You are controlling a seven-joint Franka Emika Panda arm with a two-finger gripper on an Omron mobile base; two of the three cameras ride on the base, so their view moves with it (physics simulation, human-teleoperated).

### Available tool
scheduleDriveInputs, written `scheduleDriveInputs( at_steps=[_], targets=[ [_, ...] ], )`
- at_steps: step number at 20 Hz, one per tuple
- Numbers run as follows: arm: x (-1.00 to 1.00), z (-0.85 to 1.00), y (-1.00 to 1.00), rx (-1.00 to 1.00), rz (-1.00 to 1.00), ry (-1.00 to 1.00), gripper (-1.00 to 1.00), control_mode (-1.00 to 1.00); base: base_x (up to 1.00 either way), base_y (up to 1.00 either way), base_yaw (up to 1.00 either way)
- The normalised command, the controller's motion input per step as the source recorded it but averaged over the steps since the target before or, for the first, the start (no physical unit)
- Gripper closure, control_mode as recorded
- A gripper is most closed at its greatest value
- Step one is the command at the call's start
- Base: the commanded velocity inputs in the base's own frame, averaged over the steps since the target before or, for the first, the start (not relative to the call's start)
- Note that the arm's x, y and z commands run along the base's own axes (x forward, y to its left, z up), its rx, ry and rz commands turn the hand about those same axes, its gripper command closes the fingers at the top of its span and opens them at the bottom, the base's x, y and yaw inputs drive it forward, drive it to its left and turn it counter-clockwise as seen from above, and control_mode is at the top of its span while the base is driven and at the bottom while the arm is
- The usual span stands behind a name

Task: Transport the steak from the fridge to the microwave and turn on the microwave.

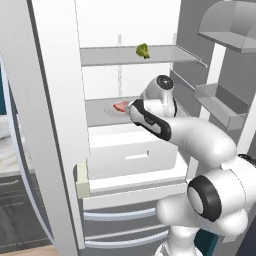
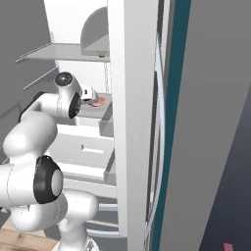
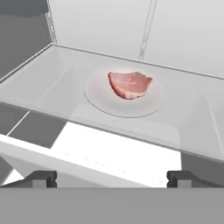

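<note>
The fridge (image 1: 55,125) stands open, and the steak (image 3: 129,84) lies on a pale round plate (image 3: 148,105) on the middle glass shelf (image 3: 57,87), just above the white drawer (image 1: 131,155). The arm reaches into the fridge at that shelf's height, and the claw (image 3: 112,178) hangs in front of the shelf edge, its tips spread wide and holding nothing, apart from the steak. On the shelf above the steak sits a small green leafy vegetable (image 1: 143,50).
</note>
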Motion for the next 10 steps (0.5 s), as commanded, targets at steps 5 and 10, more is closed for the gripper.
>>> scheduleDriveInputs(
  at_steps=[5,10],
  targets=[
    [0.26,-0.07,0.04,0.0,0.01,-0.05,-1.0,-1.0,0.0,0.0,0.0],
    [0.35,-0.04,0.04,0.0,0.0,-0.06,-1.0,-1.0,0.0,0.0,0.0]
  ],
)
